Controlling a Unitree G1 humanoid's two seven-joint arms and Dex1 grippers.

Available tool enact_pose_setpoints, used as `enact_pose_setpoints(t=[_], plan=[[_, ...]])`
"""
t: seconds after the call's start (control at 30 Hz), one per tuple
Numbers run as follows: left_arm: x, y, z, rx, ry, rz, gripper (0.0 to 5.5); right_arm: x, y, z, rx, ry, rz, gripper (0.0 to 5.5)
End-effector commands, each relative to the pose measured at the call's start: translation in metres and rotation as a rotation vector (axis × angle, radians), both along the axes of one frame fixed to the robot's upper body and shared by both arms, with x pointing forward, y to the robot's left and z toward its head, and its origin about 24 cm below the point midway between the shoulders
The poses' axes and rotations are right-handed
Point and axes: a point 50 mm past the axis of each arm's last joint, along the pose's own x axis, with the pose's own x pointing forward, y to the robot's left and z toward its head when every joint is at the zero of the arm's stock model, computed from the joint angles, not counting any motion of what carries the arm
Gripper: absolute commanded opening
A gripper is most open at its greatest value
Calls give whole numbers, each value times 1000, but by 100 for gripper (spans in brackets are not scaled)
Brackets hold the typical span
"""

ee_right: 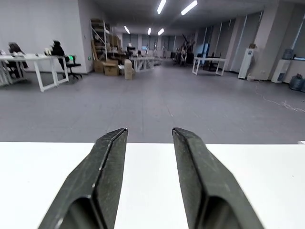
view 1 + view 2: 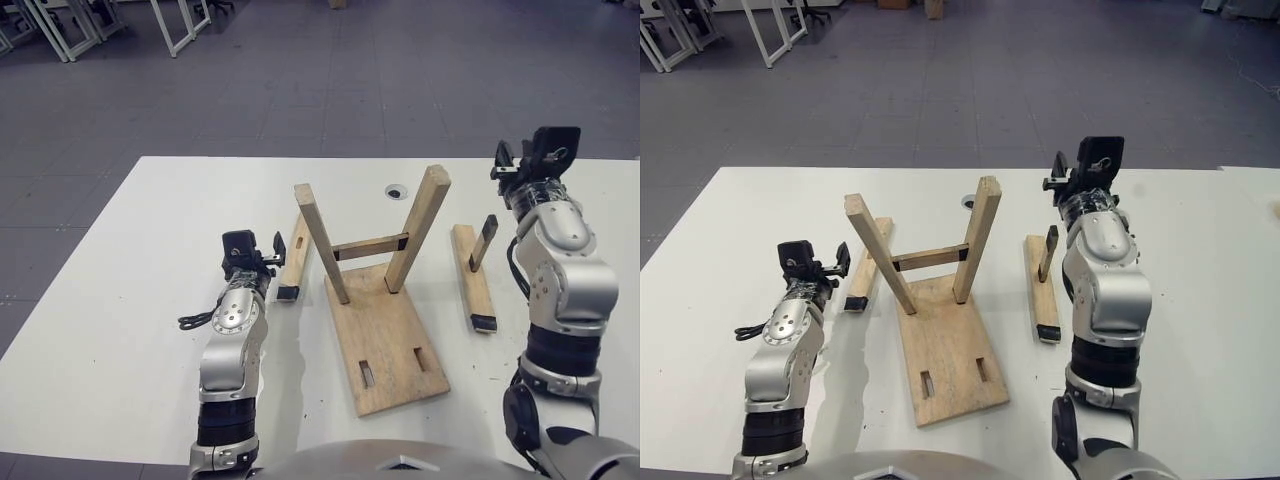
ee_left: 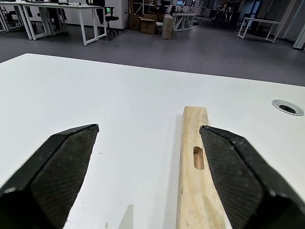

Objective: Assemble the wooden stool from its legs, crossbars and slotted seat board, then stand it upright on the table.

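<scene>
At lower centre, the slotted seat board (image 2: 385, 335) lies flat on the bench (image 2: 120, 300), two legs (image 2: 322, 243) and a crossbar (image 2: 370, 246) being seated at its far end. Left of centre, the left gripper (image 3: 148, 129) is held wide open and empty beside a loose leg (image 3: 188, 191); at upper right, the right gripper (image 1: 150, 130) is raised, partly open and empty. If that leg is gripped off-centre, it may be swung into the standing legs, which could be tipped from their slots.

The left gripper (image 3: 148, 128) sits low over the left half of the table (image 2: 120, 300), fingers spread wide. The right gripper (image 1: 150, 131) is raised near the far right edge, fingers narrowly parted.
</scene>
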Motion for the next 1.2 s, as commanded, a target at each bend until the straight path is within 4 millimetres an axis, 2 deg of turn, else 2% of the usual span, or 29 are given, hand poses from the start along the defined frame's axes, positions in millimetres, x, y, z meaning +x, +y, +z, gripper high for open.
enact_pose_setpoints(t=[0.03,0.1,0.23,0.3,0.33,0.37,0.4,0.43,0.5,0.53,0.57,0.67,0.77,0.87,0.93,1.0,1.03,1.13,1.2], plan=[[1,1,0,10,-1,14,393,9,-5,-17,4,142,-11,174],[1,1,-1,11,-1,14,393,10,-1,-7,16,100,7,174],[1,1,-1,10,2,12,393,6,13,64,33,-212,37,174],[1,1,-1,11,3,14,393,4,17,82,37,-276,51,174],[1,1,-1,11,2,16,393,7,18,73,31,-237,52,174],[1,1,-1,10,1,16,393,12,16,46,30,-120,46,174],[1,1,-1,10,1,16,393,15,13,17,27,-10,32,174],[1,1,0,9,0,15,393,15,7,-21,23,128,5,174],[3,0,0,9,-1,9,393,4,-5,-88,22,342,-46,174],[3,0,0,9,-2,7,393,-3,-9,-106,31,394,-64,174],[4,0,0,8,-4,7,393,-7,-10,-113,42,405,-73,174],[5,-2,1,5,-7,7,393,-4,-12,-99,79,318,-90,174],[5,-2,0,1,-10,16,393,2,-9,-42,130,35,-54,174],[1,-1,-1,-3,-10,28,393,-10,-7,22,98,-235,1,222],[-3,0,-3,-6,-6,36,393,-23,-10,44,71,-310,-6,261],[-6,1,-4,-6,-2,42,393,-38,-10,40,19,-275,1,303],[-8,2,-5,-6,0,46,393,-48,-9,26,0,-203,12,327],[-16,7,-6,-1,10,68,393,-96,-2,-27,-19,58,58,378],[-20,9,-7,-1,16,80,393,-116,4,-42,-19,150,90,413]])
